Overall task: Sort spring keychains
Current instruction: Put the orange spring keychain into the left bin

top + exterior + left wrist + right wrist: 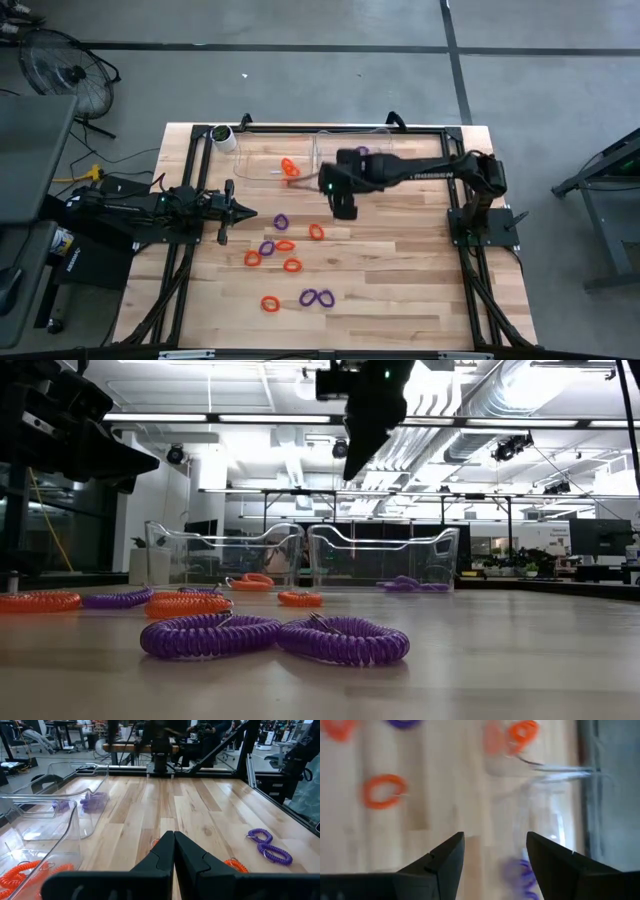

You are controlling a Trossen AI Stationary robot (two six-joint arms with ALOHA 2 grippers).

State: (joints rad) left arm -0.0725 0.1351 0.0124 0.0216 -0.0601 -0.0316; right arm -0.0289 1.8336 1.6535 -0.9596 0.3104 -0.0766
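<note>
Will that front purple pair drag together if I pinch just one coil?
Probably. The purple spring keychains lie touching, wire ends near each other, so they could snag. They look springy, so one likely stretches and sags when lifted. Right gripper is open, empty.

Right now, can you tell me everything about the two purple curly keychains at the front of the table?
The two purple keychains are stretchy coils that look like plastic, each curled into a closed loop. They lie flat on the wooden table, side by side and touching, like a figure eight. A thin metal ring or wire pokes out where they meet. From above they sit near the table's front edge, with an orange keychain just beside them. Neither gripper is near them.
</note>
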